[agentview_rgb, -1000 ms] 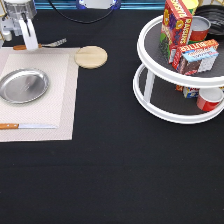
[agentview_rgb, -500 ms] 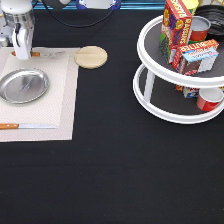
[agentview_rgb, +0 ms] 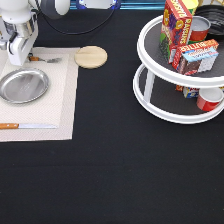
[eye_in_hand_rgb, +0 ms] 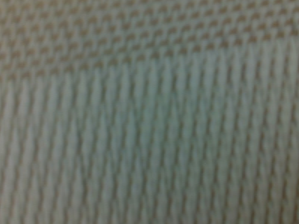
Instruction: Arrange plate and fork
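The silver plate (agentview_rgb: 23,86) lies on a beige placemat (agentview_rgb: 65,100) at the exterior view's left. My gripper (agentview_rgb: 19,59) is just above the plate's top edge, low over the mat. It is shut on the wooden handle of the fork (agentview_rgb: 49,60), whose silver tines stick out toward the exterior view's right, level with the mat. Most of the handle is hidden behind the gripper. The wrist view shows the mat's weave (eye_in_hand_rgb: 146,115) from very close and a sliver of orange at the lower right edge.
A wooden-handled knife (agentview_rgb: 27,126) lies on the mat below the plate. A round wooden coaster (agentview_rgb: 91,56) sits just right of the mat. A white two-tier turntable (agentview_rgb: 150,92) with boxes and cans stands at the exterior view's right.
My gripper has come down toward the exterior view's bottom with the fork, from the mat's top edge to just above the plate. The plate, knife and coaster have not moved.
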You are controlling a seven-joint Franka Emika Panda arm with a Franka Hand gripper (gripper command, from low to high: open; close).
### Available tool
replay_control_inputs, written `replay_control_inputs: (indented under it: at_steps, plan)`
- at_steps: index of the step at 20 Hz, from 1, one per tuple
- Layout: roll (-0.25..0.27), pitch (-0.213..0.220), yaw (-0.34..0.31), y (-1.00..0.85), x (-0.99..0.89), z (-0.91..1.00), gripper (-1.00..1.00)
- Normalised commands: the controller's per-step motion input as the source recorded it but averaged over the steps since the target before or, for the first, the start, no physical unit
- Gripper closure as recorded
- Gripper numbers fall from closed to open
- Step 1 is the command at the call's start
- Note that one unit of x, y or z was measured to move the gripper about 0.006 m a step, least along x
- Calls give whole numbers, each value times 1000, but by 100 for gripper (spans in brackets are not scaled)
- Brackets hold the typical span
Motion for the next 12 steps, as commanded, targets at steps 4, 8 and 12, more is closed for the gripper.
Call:
replay_control_inputs:
  at_steps: [4,8,12]
  plan:
    - [8,0,0,22,81,228,-100]
    - [-58,-16,39,373,186,194,-100]
    - [-32,-48,123,404,20,111,-100]
